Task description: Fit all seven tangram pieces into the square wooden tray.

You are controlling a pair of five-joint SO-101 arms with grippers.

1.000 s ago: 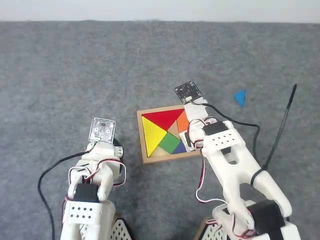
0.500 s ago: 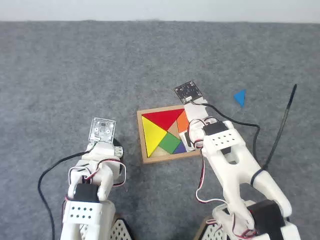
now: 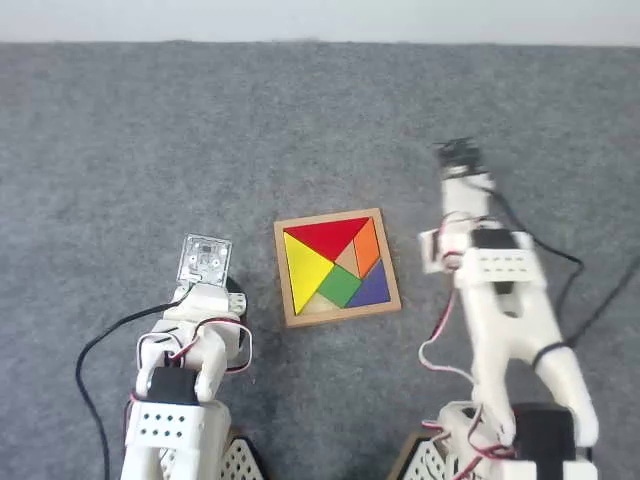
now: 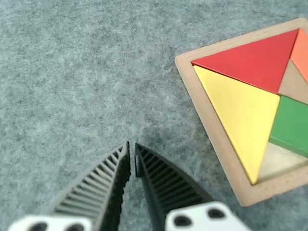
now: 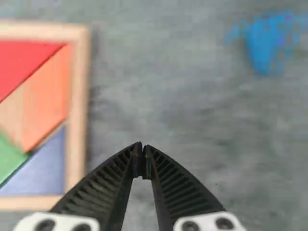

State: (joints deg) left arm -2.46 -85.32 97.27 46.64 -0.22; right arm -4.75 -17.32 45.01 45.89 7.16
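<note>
The blue piece (image 5: 267, 41) lies loose on the grey felt, outside the tray (image 3: 290, 300). It is too smeared in the right wrist view to tell which way its long edge runs. Seen from the right claw (image 5: 142, 147), it sits out past the tips and off to the side away from the tray, well apart from both. The tray's rim is just beside the claw on the other side. That claw is pinched together at the tips with nothing in it, so to my eye it must spread before it can take anything.

The right arm (image 3: 495, 270) is plainly the nearer one. The left arm (image 3: 195, 340) stands on the tray's far side, and the left claw (image 4: 132, 147) is drawn nearly closed, empty, pointing at bare felt near the tray's corner.

Inside the tray are red, yellow, orange, green and violet-blue pieces, fitted edge to edge. There are two pale patches among them, and I cannot tell whether they are bare floor or wood-coloured pieces.

The felt (image 3: 150, 130) covers the whole tabletop, and a pale strip (image 3: 320, 20) runs along its far edge.
</note>
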